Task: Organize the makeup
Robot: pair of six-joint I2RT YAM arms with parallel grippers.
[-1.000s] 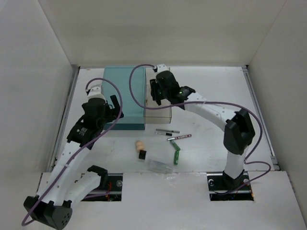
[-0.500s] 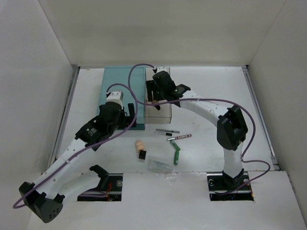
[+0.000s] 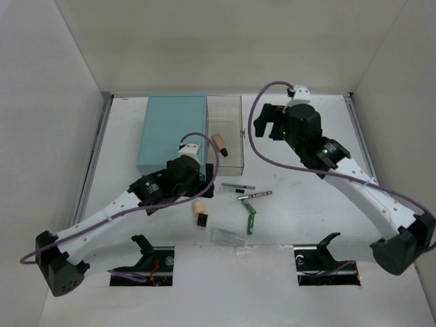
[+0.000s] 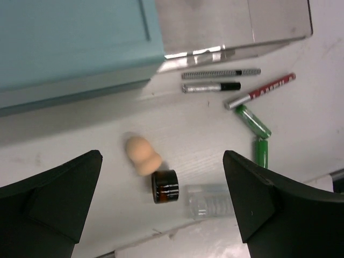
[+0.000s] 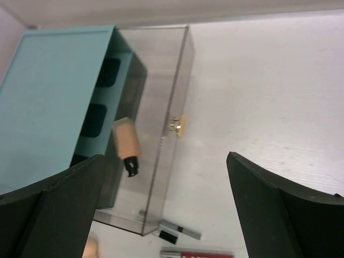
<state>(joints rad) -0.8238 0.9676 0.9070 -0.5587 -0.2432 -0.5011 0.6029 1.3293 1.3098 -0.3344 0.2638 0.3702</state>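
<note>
The makeup lies mostly on the table in front of the box. A beige sponge (image 3: 198,205) (image 4: 141,156) touches a small black jar (image 3: 202,219) (image 4: 165,186), with a clear packet (image 3: 227,236) (image 4: 209,199) beside them. To their right are thin grey pencils (image 3: 238,186) (image 4: 220,73), a red-labelled pencil (image 3: 254,195) (image 4: 259,91) and two green sticks (image 3: 251,221) (image 4: 252,121). The tan black-capped tube (image 3: 219,142) (image 5: 127,142) lies inside the clear drawer (image 3: 228,109) (image 5: 177,64). My left gripper (image 3: 199,188) (image 4: 163,158) hangs open above the sponge and jar. My right gripper (image 3: 269,126) (image 5: 165,157) is open and empty, right of the drawer.
The large teal box (image 3: 172,133) (image 4: 75,43) (image 5: 48,97) stands at the back left, with the clear drawer pulled out on its right side. The drawer has a small gold knob (image 5: 181,125). White walls close in the table on three sides.
My right gripper opened, left the tan tube in the clear drawer and drew back to the right. My left arm swung right and forward, over the sponge.
</note>
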